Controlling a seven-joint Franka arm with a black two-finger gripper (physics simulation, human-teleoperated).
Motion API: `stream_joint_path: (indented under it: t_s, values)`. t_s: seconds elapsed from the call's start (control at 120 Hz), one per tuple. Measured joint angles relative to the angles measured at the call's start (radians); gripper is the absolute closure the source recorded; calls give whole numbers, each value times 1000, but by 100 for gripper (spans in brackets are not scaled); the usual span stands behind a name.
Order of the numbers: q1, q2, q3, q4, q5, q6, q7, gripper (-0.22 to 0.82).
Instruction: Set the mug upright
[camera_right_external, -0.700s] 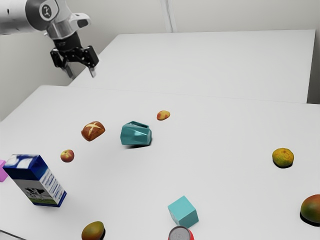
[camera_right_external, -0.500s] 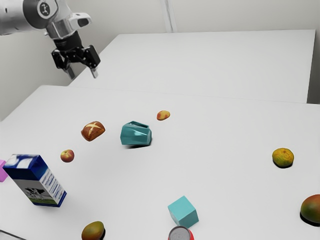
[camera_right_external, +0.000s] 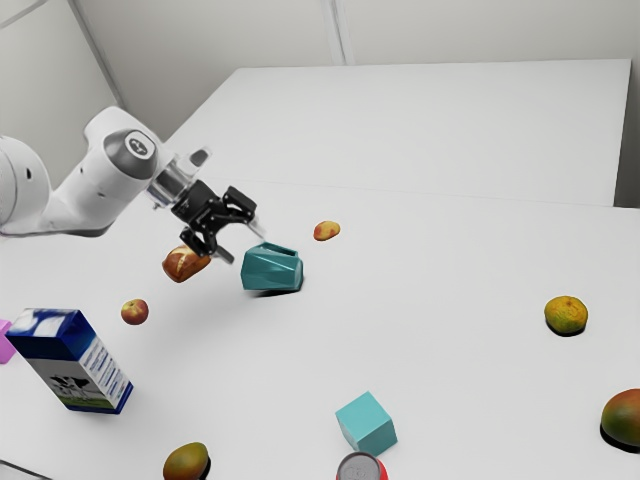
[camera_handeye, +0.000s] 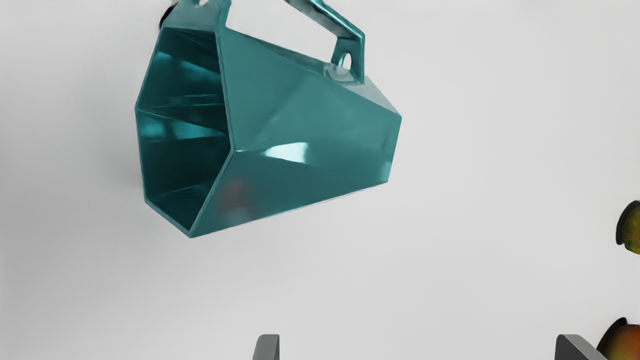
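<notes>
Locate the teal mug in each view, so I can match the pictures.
Exterior view: mug left of centre, on its side between the bread roll and the small yellow-red fruit.
Wrist view: mug beyond the open gripper's fingertips, mouth and handle in sight.
Shared landmark: the gripper's two fingers.

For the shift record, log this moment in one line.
task: set mug upright | mug pose: on its side | gripper: open, empty, near mug | status: mug not yet upright
</notes>
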Motion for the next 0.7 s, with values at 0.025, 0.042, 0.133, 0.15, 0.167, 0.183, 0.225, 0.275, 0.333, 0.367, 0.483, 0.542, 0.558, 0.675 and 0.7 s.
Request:
stream_joint_path:
  t_s: [0.025,0.042,0.133,0.15,0.167,0.183,0.225,0.275,0.333,0.367,0.483,0.542,0.558,0.675,0.7]
  values:
    - [1,6,6,6,-8,9,13,0]
    - [3,8,9,9,-14,15,21,0]
    - [8,28,19,16,-63,36,65,0]
    - [11,36,20,16,-79,38,74,0]
    - [14,43,21,16,-95,40,83,0]
    - [17,52,21,15,-112,42,93,0]
    - [27,80,21,13,-158,41,117,0]
    - [38,106,22,8,-211,37,148,0]
    - [65,121,27,4,-254,22,184,0]
    - [73,127,31,3,-274,12,204,0]
    - [95,160,36,2,-353,-23,273,0]
    - [95,171,36,1,-393,-39,305,0]
    - [94,172,36,0,-405,-43,313,0]
    - [90,179,35,-12,-477,-72,368,0]
    - [88,182,35,-15,-491,-77,379,0]
